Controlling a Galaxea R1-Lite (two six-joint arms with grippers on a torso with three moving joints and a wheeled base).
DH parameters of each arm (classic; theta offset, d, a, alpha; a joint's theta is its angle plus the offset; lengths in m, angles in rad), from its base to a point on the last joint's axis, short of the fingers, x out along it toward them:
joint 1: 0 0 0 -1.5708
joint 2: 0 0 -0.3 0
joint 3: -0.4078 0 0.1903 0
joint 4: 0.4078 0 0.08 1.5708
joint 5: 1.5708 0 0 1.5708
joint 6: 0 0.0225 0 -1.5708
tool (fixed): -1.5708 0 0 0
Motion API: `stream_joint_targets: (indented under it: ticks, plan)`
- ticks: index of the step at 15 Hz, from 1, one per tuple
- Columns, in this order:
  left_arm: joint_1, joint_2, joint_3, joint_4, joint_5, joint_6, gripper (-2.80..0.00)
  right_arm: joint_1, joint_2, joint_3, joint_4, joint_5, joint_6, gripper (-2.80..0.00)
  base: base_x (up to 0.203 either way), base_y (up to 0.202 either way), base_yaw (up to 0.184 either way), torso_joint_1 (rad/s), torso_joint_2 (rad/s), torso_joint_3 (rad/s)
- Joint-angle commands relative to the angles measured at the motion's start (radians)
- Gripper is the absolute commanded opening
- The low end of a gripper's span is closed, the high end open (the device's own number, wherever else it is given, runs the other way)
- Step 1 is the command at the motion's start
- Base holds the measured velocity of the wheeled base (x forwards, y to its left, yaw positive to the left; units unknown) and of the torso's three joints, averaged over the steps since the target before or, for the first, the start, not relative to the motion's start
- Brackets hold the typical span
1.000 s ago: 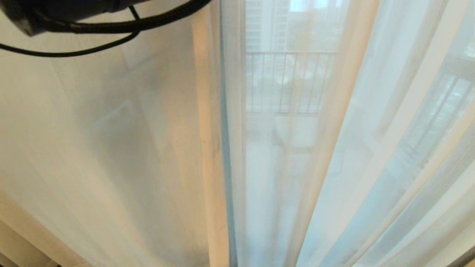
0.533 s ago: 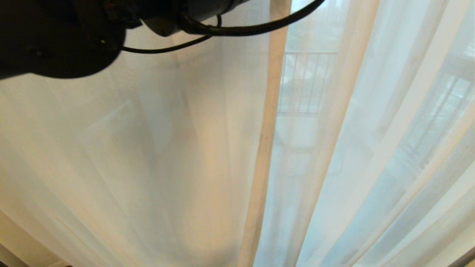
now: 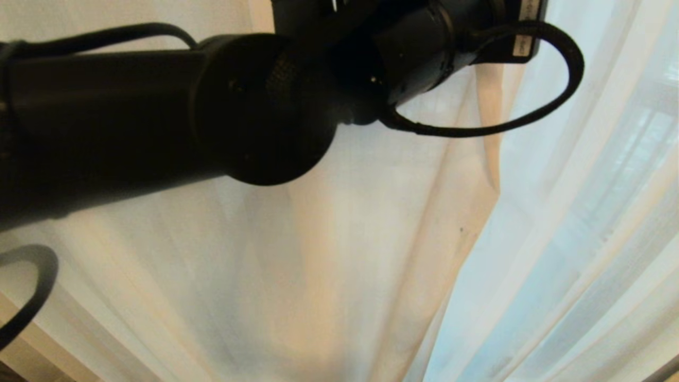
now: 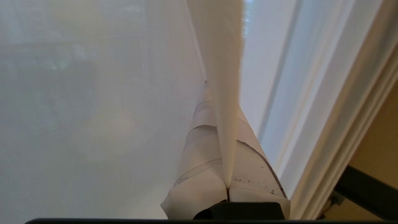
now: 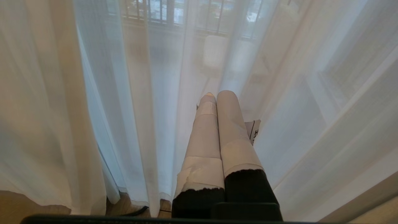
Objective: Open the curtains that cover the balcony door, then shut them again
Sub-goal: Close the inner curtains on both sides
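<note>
Jaws of my left gripper (image 4: 228, 137) are closed on the edge fold of the white sheer curtains (image 3: 339, 265), which hang in front of me and fill the whole head view. My left arm (image 3: 159, 116) reaches across the upper part of that view, with a black cable (image 3: 530, 106) looping from it. My right gripper (image 5: 217, 124) is pressed shut with nothing between its jaws, and it points at the curtains low down, near the wooden floor (image 5: 18, 202).

The head camera looks close at the curtains (image 3: 339, 254), its upper half blocked by the left arm (image 3: 159, 122). The left wrist camera sights along its fingers (image 4: 202, 155) into the same sheer; the right wrist camera faces sheers and railing (image 5: 174, 15)
</note>
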Motion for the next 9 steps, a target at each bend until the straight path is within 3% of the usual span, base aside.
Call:
stream_joint_targets:
  ticks: [1, 6, 9]
  plan:
    - [-0.019, 0.047, 0.000, -0.001, 0.001, -0.001, -2.80, 0.000, 0.001, 0.000, 0.000, 0.000, -0.001, -2.80, 0.000, 0.000, 0.000, 0.000, 0.00, 0.000]
    - [-0.020, 0.077, 0.000, 0.001, 0.005, -0.005, -2.80, 0.000, 0.001, 0.000, 0.000, 0.000, -0.001, -2.80, 0.000, 0.000, 0.000, 0.000, 0.00, 0.000]
    - [0.015, 0.080, 0.000, -0.001, 0.016, -0.004, -2.80, 0.001, 0.001, 0.000, 0.000, 0.000, -0.001, -2.80, 0.000, 0.000, 0.000, 0.000, 0.00, 0.000]
